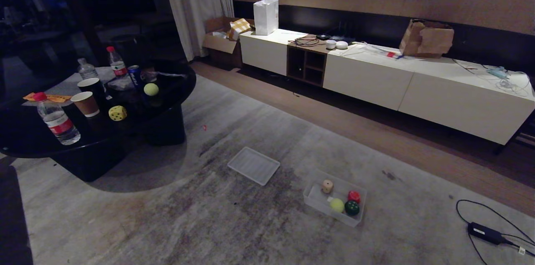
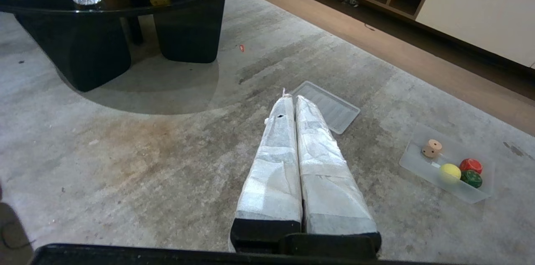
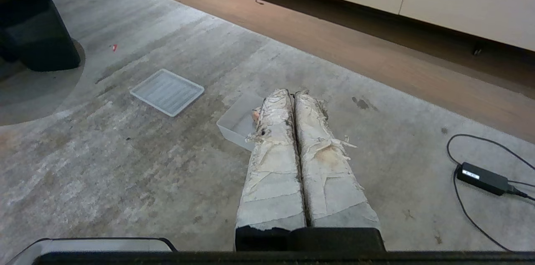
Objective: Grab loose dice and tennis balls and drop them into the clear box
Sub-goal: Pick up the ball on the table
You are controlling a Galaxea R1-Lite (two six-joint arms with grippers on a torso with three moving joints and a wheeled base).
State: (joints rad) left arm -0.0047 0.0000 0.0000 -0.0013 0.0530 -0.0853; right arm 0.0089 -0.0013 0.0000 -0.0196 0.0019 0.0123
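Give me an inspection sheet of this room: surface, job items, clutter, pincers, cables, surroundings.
Surface: grey rug, stained; black coffee table.
Job's things: clear box on the rug holds a beige die, a tennis ball, a red piece and a green piece. Yellow die and second tennis ball on the table.
Clutter: clear lid on the rug; bottles and paper cups on the table.
Pincers: left pincer shut, empty; right pincer shut, empty.
Cables: power adapter with cord on the rug.
Surroundings: white TV cabinet, paper bags, curtain.
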